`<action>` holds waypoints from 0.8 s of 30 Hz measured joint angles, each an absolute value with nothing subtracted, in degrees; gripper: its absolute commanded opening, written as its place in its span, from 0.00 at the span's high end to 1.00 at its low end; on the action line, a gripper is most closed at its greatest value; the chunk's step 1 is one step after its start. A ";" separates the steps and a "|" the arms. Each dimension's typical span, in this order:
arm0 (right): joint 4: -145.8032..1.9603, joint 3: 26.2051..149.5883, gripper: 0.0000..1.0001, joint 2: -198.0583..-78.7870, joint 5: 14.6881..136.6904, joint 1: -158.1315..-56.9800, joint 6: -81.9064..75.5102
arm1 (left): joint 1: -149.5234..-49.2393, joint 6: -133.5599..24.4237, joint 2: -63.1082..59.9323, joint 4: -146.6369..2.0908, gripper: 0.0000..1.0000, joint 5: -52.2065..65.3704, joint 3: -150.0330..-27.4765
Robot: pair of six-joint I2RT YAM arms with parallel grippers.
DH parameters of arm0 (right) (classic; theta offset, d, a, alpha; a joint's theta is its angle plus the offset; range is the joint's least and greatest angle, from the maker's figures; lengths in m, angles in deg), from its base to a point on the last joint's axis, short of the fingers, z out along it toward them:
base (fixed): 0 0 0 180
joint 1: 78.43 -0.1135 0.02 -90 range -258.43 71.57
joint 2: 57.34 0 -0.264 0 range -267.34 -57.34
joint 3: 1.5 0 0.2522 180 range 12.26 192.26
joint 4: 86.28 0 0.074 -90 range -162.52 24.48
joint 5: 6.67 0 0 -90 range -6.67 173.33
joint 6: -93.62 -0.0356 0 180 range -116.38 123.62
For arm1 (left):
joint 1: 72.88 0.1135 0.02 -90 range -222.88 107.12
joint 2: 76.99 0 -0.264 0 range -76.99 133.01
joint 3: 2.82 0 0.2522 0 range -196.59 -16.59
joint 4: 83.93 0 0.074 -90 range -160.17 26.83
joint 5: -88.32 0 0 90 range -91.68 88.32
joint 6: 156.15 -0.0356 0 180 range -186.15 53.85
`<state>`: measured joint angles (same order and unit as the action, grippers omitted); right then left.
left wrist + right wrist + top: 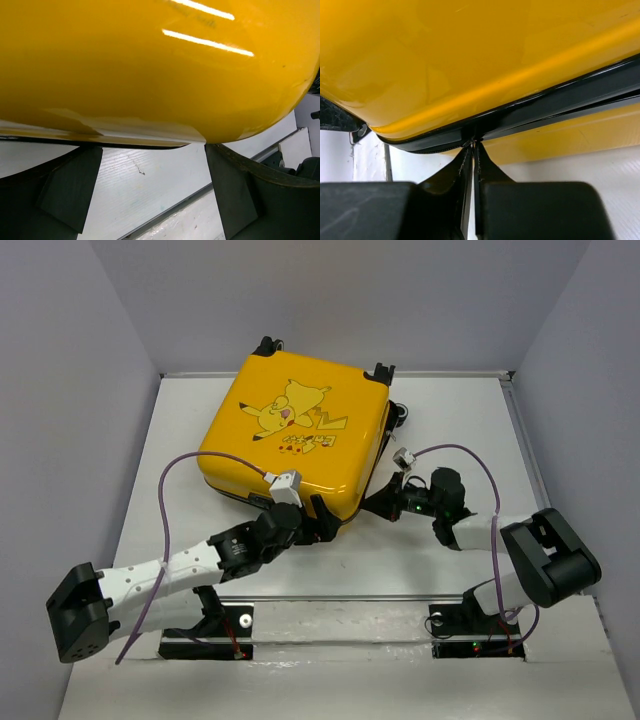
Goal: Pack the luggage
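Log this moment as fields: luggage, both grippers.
luggage: yellow, closed, flat on the table, cartoon lid up
left gripper: open, at the luggage's near corner; contact unclear
right gripper: shut, at the black zip seam on the luggage's right side; anything pinched not visible

the left arm lay stretched low, angled forward and to the right, with the left end effector spread wide. the right arm was folded at the elbow, reaching leftward, with the right end effector pinched fully closed, its fingertips meeting.
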<state>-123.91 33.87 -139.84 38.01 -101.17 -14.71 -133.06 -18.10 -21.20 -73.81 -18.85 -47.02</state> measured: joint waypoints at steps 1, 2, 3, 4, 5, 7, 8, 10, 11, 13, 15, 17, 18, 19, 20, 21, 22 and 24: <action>-124.15 33.82 0.93 -139.93 37.90 -101.17 -15.34 | -132.89 -18.29 -20.88 -74.03 0.05 -18.89 -47.39; -124.33 33.76 0.93 -139.91 37.90 -101.17 -15.54 | -132.76 -18.42 -20.50 -74.07 0.05 -18.89 -47.74; -124.39 33.63 0.93 -139.88 37.99 -101.17 -15.76 | -132.63 -18.73 -20.02 -73.92 0.05 -18.89 -48.09; -124.59 33.15 0.93 -139.62 38.51 -101.24 -16.22 | -132.43 -19.14 -19.52 -73.76 0.06 -18.85 -48.44; -124.50 32.49 0.93 -138.68 39.23 -101.41 -16.57 | -132.41 -19.32 -19.11 -73.72 0.05 -18.85 -48.66; -123.56 31.60 0.93 -136.45 41.00 -102.11 -16.85 | -132.32 -19.93 -18.03 -73.48 0.06 -18.63 -49.49; -122.16 30.94 0.93 -134.62 42.88 -102.94 -16.98 | -132.23 -20.43 -17.27 -73.35 0.05 -18.41 -50.13; -118.62 29.93 0.93 -131.23 46.80 -104.89 -17.07 | -131.71 -21.18 -15.41 -72.93 0.06 -17.49 -51.68; -116.46 29.47 0.93 -129.09 49.11 -106.31 -16.85 | -131.49 -21.46 -14.84 -72.78 0.06 -17.08 -52.18; -110.80 28.99 0.93 -124.50 53.11 -109.48 -16.92 | -130.97 -22.14 -13.10 -72.48 0.06 -16.20 -53.69; -105.79 28.91 0.93 -120.56 56.70 -113.10 -17.05 | -130.60 -22.88 -11.35 -72.45 0.06 -15.72 -55.06; -102.23 28.95 0.93 -117.81 60.76 -116.95 -17.16 | -130.42 -23.34 -9.93 -72.17 0.06 -15.44 -56.29; -100.72 29.08 0.93 -116.85 63.63 -119.31 -17.38 | -130.42 -23.54 -9.10 -71.58 0.06 -15.39 -57.27; -99.81 29.37 0.93 -116.43 65.90 -121.04 -17.66 | -130.44 -23.76 -8.35 -70.97 0.06 -15.42 -58.19; -99.17 29.74 0.93 -116.28 68.89 -122.98 -18.30 | -130.44 -23.97 -7.48 -70.18 0.06 -15.42 -59.37; -98.95 30.04 0.93 -116.32 71.67 -124.73 -18.95 | -130.44 -24.22 -6.54 -69.37 0.06 -15.53 -60.49; -98.93 30.24 0.93 -116.54 73.48 -125.89 -19.50 | -130.44 -24.59 -5.58 -68.93 0.06 -15.68 -61.43; -100.26 30.57 0.93 -118.05 79.43 -129.15 -21.92 | -130.38 -25.16 -4.02 -67.49 0.07 -15.77 -63.26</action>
